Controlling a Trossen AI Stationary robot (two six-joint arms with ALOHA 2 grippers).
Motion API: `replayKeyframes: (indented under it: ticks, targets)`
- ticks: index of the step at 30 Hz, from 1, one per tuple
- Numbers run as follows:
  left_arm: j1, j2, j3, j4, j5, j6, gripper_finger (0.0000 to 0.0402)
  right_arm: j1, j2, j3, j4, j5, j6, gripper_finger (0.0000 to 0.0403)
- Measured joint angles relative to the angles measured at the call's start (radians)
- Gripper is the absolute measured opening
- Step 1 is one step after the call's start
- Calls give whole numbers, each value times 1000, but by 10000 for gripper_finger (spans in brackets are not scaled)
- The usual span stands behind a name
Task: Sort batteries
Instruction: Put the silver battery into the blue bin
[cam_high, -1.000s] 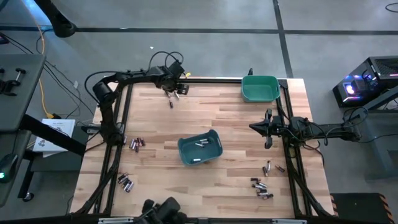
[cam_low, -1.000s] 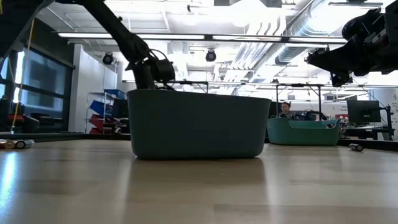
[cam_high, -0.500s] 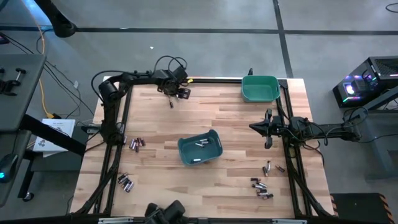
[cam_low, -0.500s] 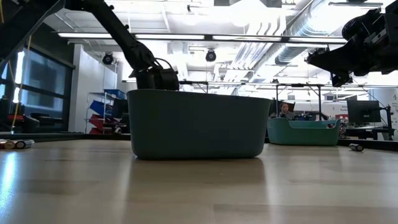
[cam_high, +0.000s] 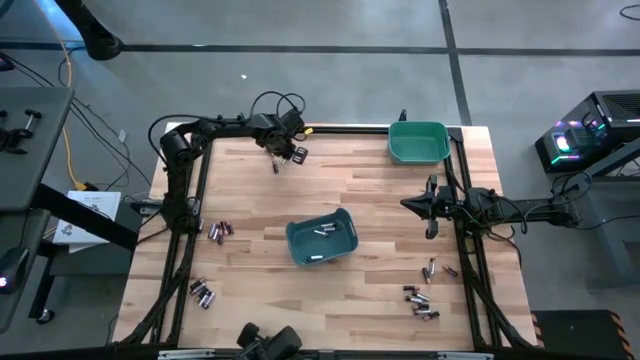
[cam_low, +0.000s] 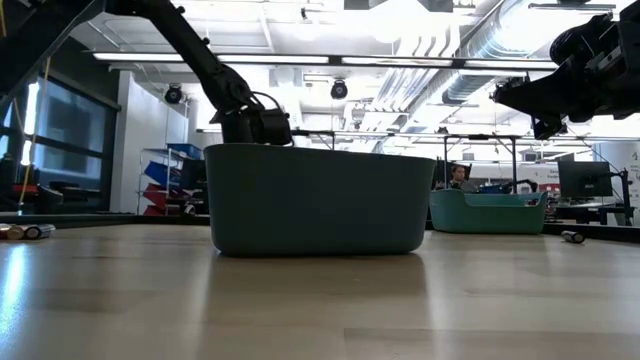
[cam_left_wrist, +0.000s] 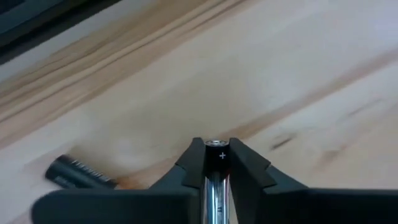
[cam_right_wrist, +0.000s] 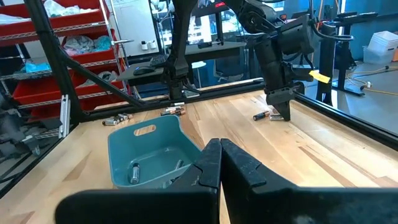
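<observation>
clamped narrow, the left gripper (cam_left_wrist: 216, 163) holds a silvery battery (cam_left_wrist: 216, 174) between its fingers at the table's far-left edge, long axis running along them, plus end outward, a dark battery (cam_left_wrist: 78, 174) lying beside it, while the right gripper (cam_right_wrist: 214, 165), shut and empty, waits.

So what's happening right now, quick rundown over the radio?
Left gripper shut on a silvery battery at the table's far edge. Right gripper shut, empty, waiting at the right side. Dark battery lies beside the grip. Nothing in the way.
</observation>
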Motion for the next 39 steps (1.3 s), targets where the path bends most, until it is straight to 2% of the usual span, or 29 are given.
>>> replayKeyframes:
  ticks: [5,9,13,17,20,24,27,31,39]
  targets:
    - [-37,0,83,-5,-4,66,31,0,0,0,0,0,0,0]
    - [-83,-7,196,-76,-31,127,31,0,0,0,0,0,0,0]
    - [-177,-65,295,-136,-63,201,31,0,0,0,0,0,0,0]
    - [-329,-156,316,-167,-82,215,31,0,0,0,0,0,0,0]
    - [-491,-195,316,-212,-80,210,31,0,0,0,0,0,0,0]
    - [-713,-170,316,-242,-76,202,31,0,0,0,0,0,0,0]
    - [-823,-110,316,-248,-73,160,31,0,2,0,0,0,0,0]
    - [-856,-14,315,-253,-80,156,31,0,2,0,0,0,0,0]
    - [-790,93,314,-255,-58,191,34,0,2,0,0,0,0,0]
